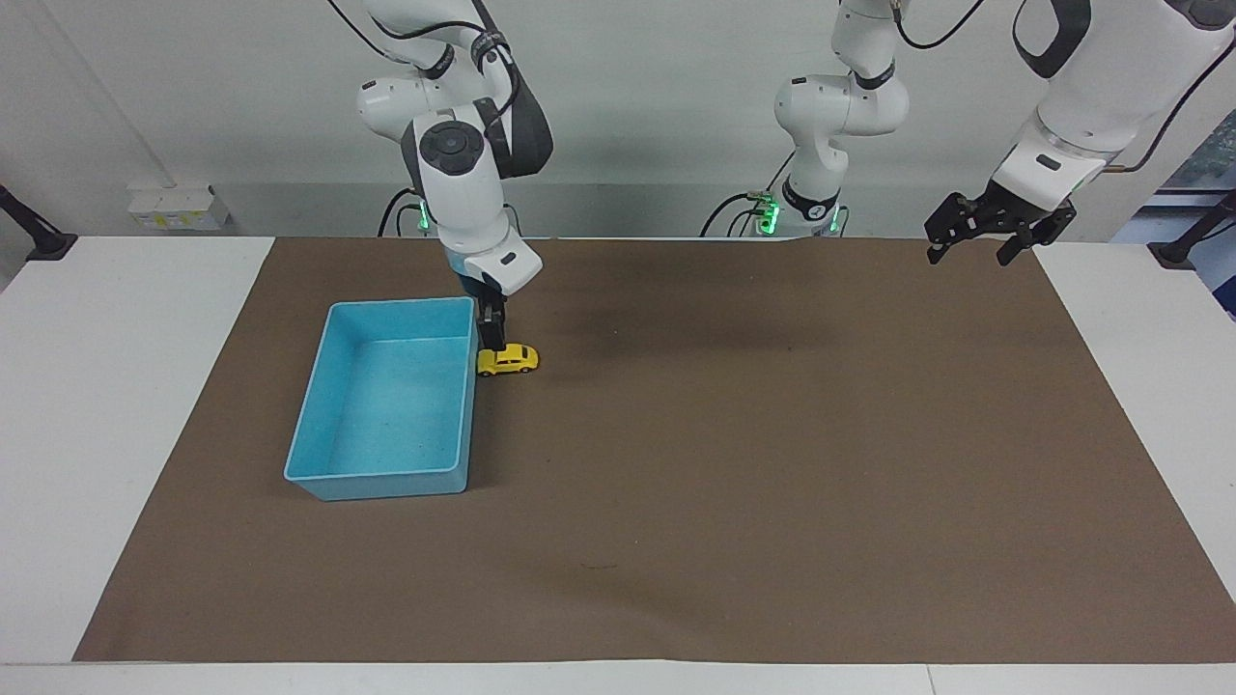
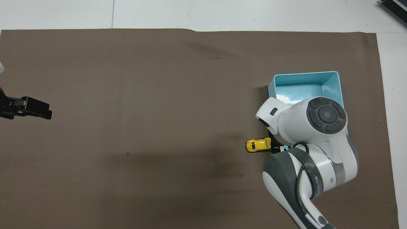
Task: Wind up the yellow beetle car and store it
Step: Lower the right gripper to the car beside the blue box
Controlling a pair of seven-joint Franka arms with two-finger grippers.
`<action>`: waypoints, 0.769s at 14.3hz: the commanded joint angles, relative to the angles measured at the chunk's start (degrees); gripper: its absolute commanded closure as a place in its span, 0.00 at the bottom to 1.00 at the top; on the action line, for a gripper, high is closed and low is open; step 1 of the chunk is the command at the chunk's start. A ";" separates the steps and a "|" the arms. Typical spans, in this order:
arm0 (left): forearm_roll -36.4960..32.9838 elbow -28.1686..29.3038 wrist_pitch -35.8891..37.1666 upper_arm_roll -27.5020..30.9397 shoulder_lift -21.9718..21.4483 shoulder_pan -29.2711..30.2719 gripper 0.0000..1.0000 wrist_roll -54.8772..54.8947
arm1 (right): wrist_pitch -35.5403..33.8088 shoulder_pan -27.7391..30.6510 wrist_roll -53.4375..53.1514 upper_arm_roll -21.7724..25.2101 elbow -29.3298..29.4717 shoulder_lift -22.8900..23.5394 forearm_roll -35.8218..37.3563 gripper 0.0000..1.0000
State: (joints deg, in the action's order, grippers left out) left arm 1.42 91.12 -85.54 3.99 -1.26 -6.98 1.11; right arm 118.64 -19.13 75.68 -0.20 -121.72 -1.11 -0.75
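The yellow beetle car (image 1: 508,360) (image 2: 259,145) stands on the brown mat, one end against the light-blue bin's (image 1: 307,405) (image 2: 305,73) long wall that faces the left arm's end. My right gripper (image 1: 493,335) points straight down, over the car's end beside the bin. I see it edge-on, with nothing held in it, and whether it touches the car I cannot tell. In the overhead view my right arm covers most of that gripper (image 2: 276,147). The bin holds nothing. My left gripper (image 1: 980,235) (image 2: 31,108) hangs open and high over the mat's edge at the left arm's end.
A brown mat (image 1: 734,463) covers most of the white table (image 1: 116,386). A small white box (image 1: 174,208) sits at the table's edge nearest the robots, at the right arm's end.
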 commanded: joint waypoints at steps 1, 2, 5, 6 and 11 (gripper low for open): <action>0.60 1.52 0.38 -0.38 -1.47 0.83 0.00 0.12 | 8.07 0.14 1.84 0.11 -6.84 -1.18 0.58 0.00; 0.60 1.17 0.12 -0.47 -1.38 0.83 0.00 -0.22 | 10.54 0.05 1.84 0.11 -8.51 -1.18 0.58 0.00; 0.60 0.90 0.02 -0.38 -1.20 0.83 0.00 0.04 | 12.58 -0.04 2.10 0.11 -9.32 0.48 1.71 0.00; 0.60 0.90 0.02 -0.38 -1.20 0.92 0.00 0.04 | 13.28 -0.12 2.10 0.11 -9.76 0.92 1.72 0.00; 0.51 0.90 0.02 -0.38 -1.20 0.92 0.00 0.04 | 20.83 -0.03 2.89 0.11 -13.54 3.65 2.33 0.00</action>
State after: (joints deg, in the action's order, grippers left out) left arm 1.42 91.13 -85.56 4.05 -1.33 -6.98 1.11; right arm 135.77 -19.22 76.89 -0.21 -133.30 1.60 0.63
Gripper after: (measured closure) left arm 0.000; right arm 0.000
